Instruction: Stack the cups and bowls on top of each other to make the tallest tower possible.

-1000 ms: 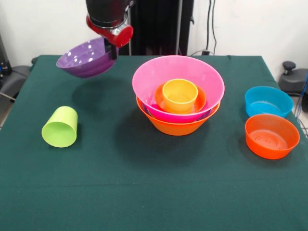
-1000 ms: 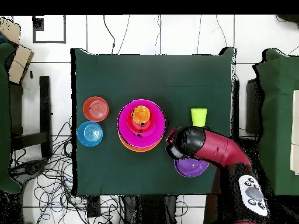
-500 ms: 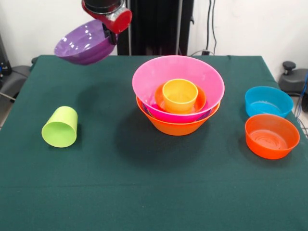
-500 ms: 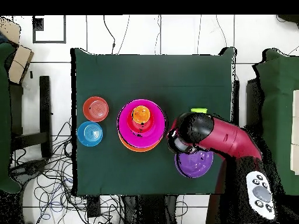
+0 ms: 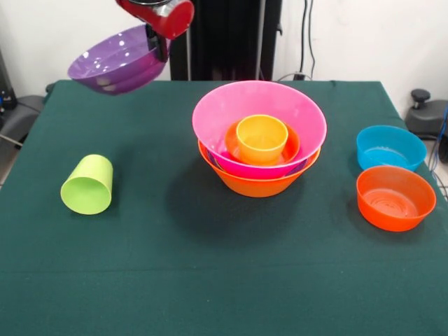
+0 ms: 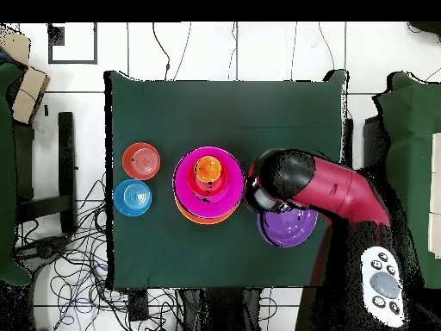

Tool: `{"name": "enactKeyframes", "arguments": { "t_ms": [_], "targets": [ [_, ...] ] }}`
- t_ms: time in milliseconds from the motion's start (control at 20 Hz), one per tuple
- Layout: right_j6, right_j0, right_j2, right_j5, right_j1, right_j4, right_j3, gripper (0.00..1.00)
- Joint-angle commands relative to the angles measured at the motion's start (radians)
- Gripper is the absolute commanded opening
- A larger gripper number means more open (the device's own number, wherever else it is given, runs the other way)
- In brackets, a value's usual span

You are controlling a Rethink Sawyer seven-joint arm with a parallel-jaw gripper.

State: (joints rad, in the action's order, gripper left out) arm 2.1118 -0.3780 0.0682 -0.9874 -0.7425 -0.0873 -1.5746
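My gripper [image 5: 161,43] is shut on the rim of a purple bowl [image 5: 115,68] and holds it tilted, high above the table's far left in the front view. In the overhead view the bowl [image 6: 288,228] shows under the arm [image 6: 284,179]. The tower [image 5: 259,140] stands mid-table: a yellow-orange bowl [image 5: 255,183] at the base, a pink bowl [image 5: 231,105], a small red-orange bowl [image 5: 292,145] and an orange cup [image 5: 261,136] inside; it also shows in the overhead view [image 6: 207,184]. A lime green cup [image 5: 87,184] lies on its side at the left; the arm hides it from overhead.
A blue bowl [image 5: 389,145] and a red-orange bowl [image 5: 395,197] stand at the right of the green table [image 5: 210,280] in the front view; overhead they sit at the left, blue bowl [image 6: 133,197] and red-orange bowl [image 6: 140,160].
My gripper has lifted the purple bowl higher, and the bowl now tilts more. In the overhead view the arm has shifted over the lime green cup. Nothing else moved.
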Motion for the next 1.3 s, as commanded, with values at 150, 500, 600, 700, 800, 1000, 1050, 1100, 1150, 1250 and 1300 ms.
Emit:
{"name": "enactKeyframes", "arguments": {
  "t_ms": [150, 500, 600, 700, 800, 1000, 1050, 1100, 1150, 1250, 1300],
  "targets": [
    [0.149, 0.109, -0.057, -0.084, 0.005, 0.034, 0.092, 0.00],
    [0.210, 0.178, -0.017, -0.150, 0.056, 0.043, 0.202, 0.00],
    [0.230, 0.195, -0.010, -0.179, 0.073, 0.053, 0.235, 0.00],
    [0.256, 0.212, 0.002, -0.210, 0.087, 0.063, 0.262, 0.00],
    [0.278, 0.230, 0.015, -0.240, 0.092, 0.074, 0.277, 0.00],
    [0.303, 0.255, 0.038, -0.270, 0.111, 0.096, 0.309, 0.00],
    [0.315, 0.263, 0.044, -0.276, 0.114, 0.100, 0.315, 0.00],
    [0.330, 0.273, 0.050, -0.280, 0.119, 0.104, 0.323, 0.00],
    [0.352, 0.284, 0.055, -0.292, 0.128, 0.109, 0.338, 0.00],
    [0.394, 0.310, 0.066, -0.297, 0.146, 0.117, 0.359, 0.00],
    [0.408, 0.318, 0.068, -0.290, 0.155, 0.120, 0.362, 0.00]
  ]
}}
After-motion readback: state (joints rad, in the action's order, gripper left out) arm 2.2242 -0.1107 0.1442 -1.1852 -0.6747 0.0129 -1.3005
